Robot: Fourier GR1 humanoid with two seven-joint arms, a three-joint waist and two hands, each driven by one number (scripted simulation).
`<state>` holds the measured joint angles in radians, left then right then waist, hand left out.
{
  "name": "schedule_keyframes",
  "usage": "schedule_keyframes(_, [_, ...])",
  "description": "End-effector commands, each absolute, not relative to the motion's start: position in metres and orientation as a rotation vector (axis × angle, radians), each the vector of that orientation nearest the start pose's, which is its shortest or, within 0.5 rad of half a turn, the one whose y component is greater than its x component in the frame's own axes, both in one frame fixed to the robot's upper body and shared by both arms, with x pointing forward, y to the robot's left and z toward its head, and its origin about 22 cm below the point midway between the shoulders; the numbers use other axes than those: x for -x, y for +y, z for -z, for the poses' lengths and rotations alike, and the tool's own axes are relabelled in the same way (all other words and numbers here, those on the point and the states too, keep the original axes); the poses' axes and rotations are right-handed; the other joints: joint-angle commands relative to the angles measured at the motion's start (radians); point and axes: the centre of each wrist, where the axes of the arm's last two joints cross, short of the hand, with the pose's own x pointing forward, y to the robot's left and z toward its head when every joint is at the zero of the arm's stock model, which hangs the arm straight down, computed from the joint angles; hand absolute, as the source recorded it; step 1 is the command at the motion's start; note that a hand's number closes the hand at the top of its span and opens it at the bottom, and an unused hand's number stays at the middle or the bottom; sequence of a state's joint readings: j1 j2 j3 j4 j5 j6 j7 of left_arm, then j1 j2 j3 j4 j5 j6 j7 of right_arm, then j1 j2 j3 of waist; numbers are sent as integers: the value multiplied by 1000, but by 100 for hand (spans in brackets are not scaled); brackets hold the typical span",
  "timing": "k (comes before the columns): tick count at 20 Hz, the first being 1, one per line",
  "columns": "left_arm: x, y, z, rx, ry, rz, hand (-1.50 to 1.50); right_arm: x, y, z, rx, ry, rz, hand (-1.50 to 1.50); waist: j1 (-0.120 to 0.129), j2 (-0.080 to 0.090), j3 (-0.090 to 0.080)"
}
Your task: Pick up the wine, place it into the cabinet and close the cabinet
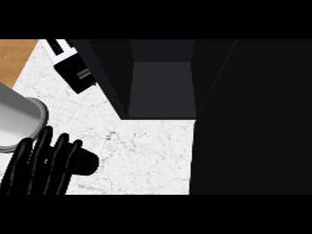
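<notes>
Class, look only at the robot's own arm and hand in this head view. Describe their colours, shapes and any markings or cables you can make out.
One hand shows, at the view's left. Its forearm is not in view. It is the left hand, glossy black, with long, slim, rounded fingers. No cables, markings or sleeves are visible. The right hand is not in view.
</notes>
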<state>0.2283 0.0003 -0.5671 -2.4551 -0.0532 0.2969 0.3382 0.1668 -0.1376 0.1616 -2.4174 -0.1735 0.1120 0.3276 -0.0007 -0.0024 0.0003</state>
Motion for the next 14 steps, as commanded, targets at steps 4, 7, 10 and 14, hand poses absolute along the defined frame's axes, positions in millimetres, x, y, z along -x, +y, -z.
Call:
schedule_keyframes(4, [-104, 162, -186, 325, -1871, -135, -150, -141, -225, -191, -237, -1944, -261, -150, 3, 1, 0])
schedule_keyframes(7, [-108, 174, -186, 276, -1884, -167, -150, -128, -226, -195, -237, -1953, -256, -150, -1, 0, 0])
schedule_keyframes(10, [-107, 177, -190, 253, -1881, -188, -150, -141, -212, -185, -230, -1938, -252, -150, 2, 1, 0])
schedule_keyframes(14, [-118, 180, -190, 228, -1869, -182, -150, -122, -217, -192, -234, -1927, -263, -150, -4, 0, 0])
